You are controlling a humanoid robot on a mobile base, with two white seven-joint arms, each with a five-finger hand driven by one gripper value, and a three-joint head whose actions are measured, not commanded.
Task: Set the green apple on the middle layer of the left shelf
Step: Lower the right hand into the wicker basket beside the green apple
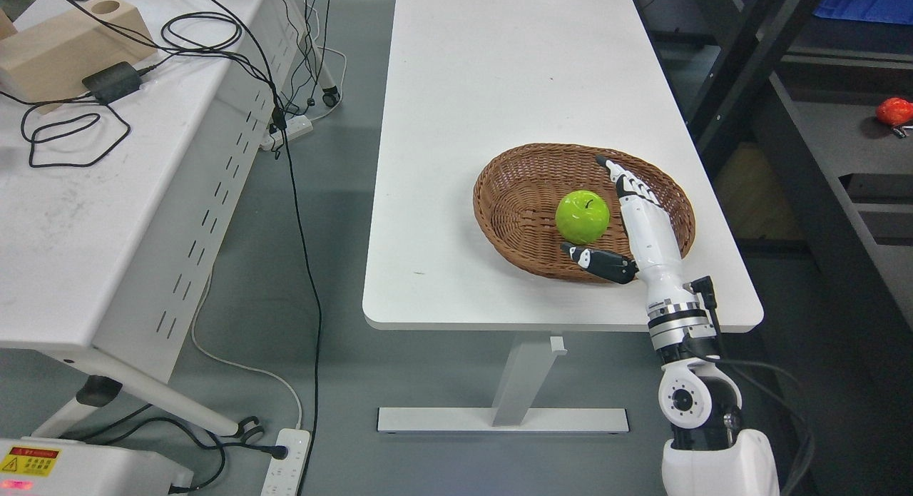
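Note:
A green apple [582, 216] lies in a brown wicker basket [515, 196] on the white table [492, 110]. My right hand [595, 207] reaches into the basket from the lower right, just right of the apple. Its fingers [628, 183] are stretched out along the apple's right side and its thumb [598, 261] lies below the apple, so the hand is open around it without closing. The left arm does not show.
A second white table [85, 218] with cables, a black adapter [110, 82] and a wooden block [68, 46] stands at the left. A dark shelf [842, 160] holding a red object [894, 111] is at the right. Cables and power strips [285, 467] lie on the floor.

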